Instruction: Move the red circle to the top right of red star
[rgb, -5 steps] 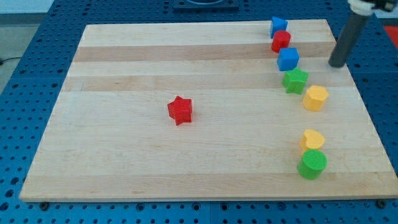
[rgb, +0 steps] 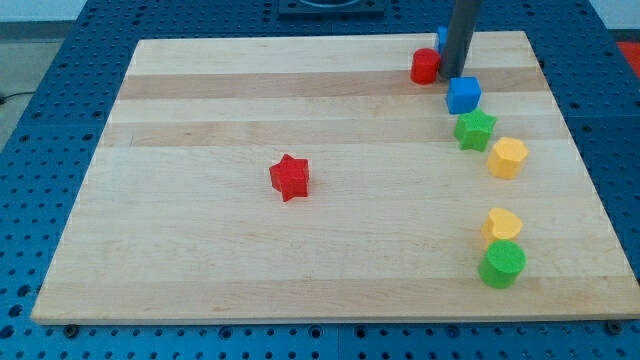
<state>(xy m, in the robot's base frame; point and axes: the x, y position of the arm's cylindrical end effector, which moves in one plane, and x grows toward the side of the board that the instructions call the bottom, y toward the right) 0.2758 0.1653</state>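
The red circle (rgb: 425, 66) sits near the view's top right of the wooden board. My tip (rgb: 455, 73) stands just to its right, touching or nearly touching it. The rod hides most of a blue block (rgb: 440, 38) behind it. The red star (rgb: 290, 177) lies near the board's middle, far to the lower left of the red circle.
A blue cube (rgb: 463, 95) lies just below my tip, then a green star (rgb: 476, 129) and a yellow hexagon (rgb: 508, 157). Lower on the right are a yellow heart-like block (rgb: 502, 224) and a green circle (rgb: 501, 264). The board's top edge (rgb: 300, 42) is close.
My tip has swept left from the board's right edge to the red circle. The red circle has slid a little to the left.
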